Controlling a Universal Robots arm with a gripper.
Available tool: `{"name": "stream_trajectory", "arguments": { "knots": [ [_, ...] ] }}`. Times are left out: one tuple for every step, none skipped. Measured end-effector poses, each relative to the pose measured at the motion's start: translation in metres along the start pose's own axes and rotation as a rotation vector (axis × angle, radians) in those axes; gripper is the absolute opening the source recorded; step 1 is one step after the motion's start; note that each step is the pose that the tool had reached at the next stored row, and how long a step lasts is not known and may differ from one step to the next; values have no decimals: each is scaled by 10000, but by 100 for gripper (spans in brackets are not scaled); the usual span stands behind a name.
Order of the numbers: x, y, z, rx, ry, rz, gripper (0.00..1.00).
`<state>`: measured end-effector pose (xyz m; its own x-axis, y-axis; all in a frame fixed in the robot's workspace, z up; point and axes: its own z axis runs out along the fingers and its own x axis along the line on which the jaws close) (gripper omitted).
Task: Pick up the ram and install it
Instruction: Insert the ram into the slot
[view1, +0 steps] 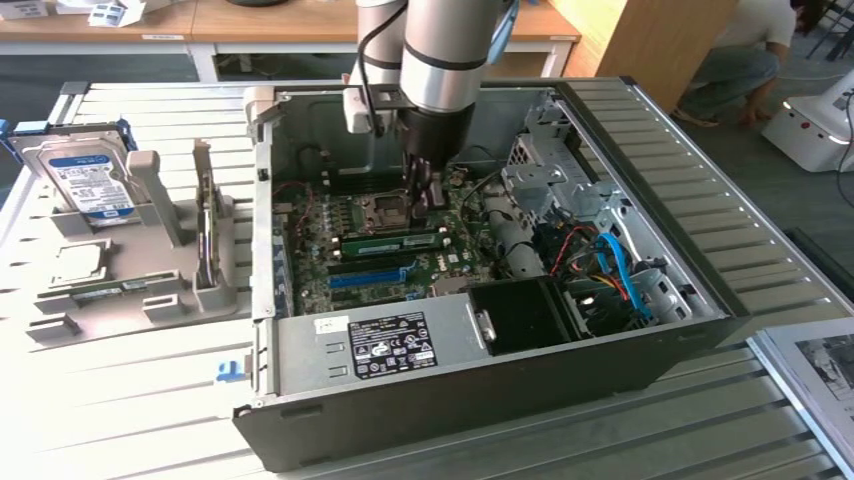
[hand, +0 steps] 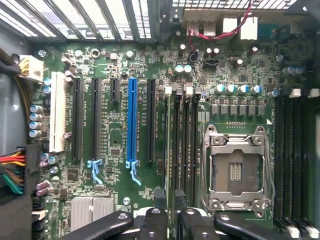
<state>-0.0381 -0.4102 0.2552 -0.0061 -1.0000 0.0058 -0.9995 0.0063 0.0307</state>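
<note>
**Now inside the case: hand over the ram**

Seen in the exterior view, the arm (view1: 441, 60) points straight down into the open computer case (view1: 667, 330), which lies on its side on the slatted tabletop (view1: 134, 420). The hand (view1: 429, 203) hangs just above the motherboard (view1: 441, 265), beside the processor socket (view1: 387, 212). The ram (view1: 394, 242) stands on its long edge, seated in the board between that socket and the blue expansion slot (view1: 367, 277). Its green face and dark chips are turned toward the camera. The hand is nearest the ram's end on the exterior view's right. I cannot tell whether it touches the stick, or whether it is wide, narrow or clamped.

The wrist view looks straight down on the board. The black memory slots (hand: 182, 145) run away from the hand (hand: 170, 200), with the socket and its bare contacts on one side and the blue slot on the other.

A power supply (view1: 380, 345) with a black label sits at the near end of the case. Well apart, on the exterior view's left, a grey fixture (view1: 174, 290) carries a silver hard drive (view1: 87, 178) with a blue-white label, propped at a tilt. A small square processor chip (view1: 76, 262) lies flat just in front of the drive. A person (view1: 734, 60) crouches on the floor beyond the tabletop.
</note>
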Motion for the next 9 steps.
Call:
{"name": "stream_trajectory", "arguments": {
  "knots": [
    [0, 0, -23, 0, 1, -1, 19],
    [0, 1, -46, 0, 0, 0, 19],
    [0, 2, -67, 0, 0, 0, 19],
    [1, 2, -87, 0, 0, 0, 19],
    [1, 3, -107, 0, 1, 0, 19],
    [1, 3, -125, 0, 1, 0, 19],
    [1, 4, -143, 0, 0, 0, 19],
    [1, 5, -162, 0, 0, 0, 19],
    [1, 5, -180, 0, 0, 0, 19]
  ]
}}
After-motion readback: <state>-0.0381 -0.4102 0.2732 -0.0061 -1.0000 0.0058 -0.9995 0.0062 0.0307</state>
